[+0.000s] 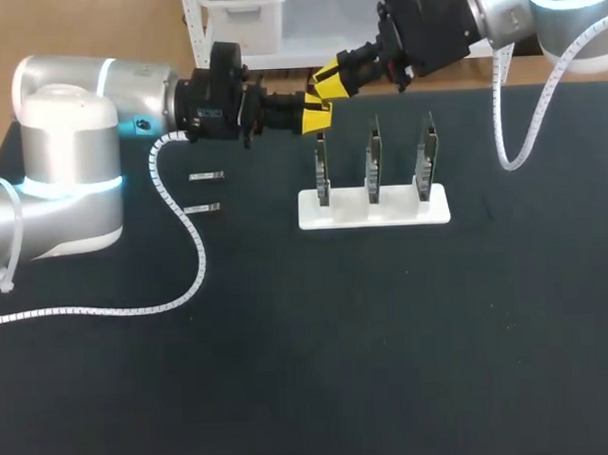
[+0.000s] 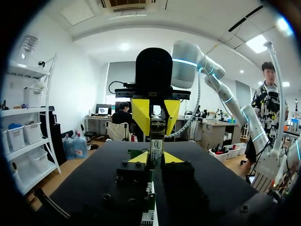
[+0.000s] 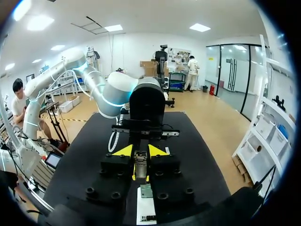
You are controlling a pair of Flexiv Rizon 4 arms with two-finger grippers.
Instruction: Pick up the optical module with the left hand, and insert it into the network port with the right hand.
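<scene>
**A:** Judging the optical module [image 2: 156, 141] first: small, rigid, metal-cased, surely light enough for a fingertip pinch, and probably slick along its flat sides.

**B:** Agreed. Held in the air just above the leftmost board [image 1: 322, 172], clamped by the left gripper [image 1: 315, 115] at one end and by the right gripper [image 1: 331, 79] at the other.

**A:** Closed on it at both ends, then?

**B:** Seemingly so, going by both wrist views: pressed from two sides between each pair of yellow tips.

**A:** Best taken across the long flat sides, towards the back end, leaving the plug end free for the network port. Likely stiff enough for a firm squeeze, though prone to pivoting if pinched at one narrow spot.

**B:** Probably delicate at the plug end too. Worth lining up square with the slot, never forcing. Can't make out the port itself from any view.

**A:** Counting now. Optical modules?

**B:** Three: one in the grip, plus two spare modules [image 1: 206, 176] [image 1: 200, 208] lying flat on the black table [image 1: 289, 368], well apart from the holder.

**A:** Boards?

**B:** Three as well, adding the middle board [image 1: 374, 165] and the right-hand board [image 1: 426, 155]. Standing upright in a row on one white holder [image 1: 314, 213].
</scene>
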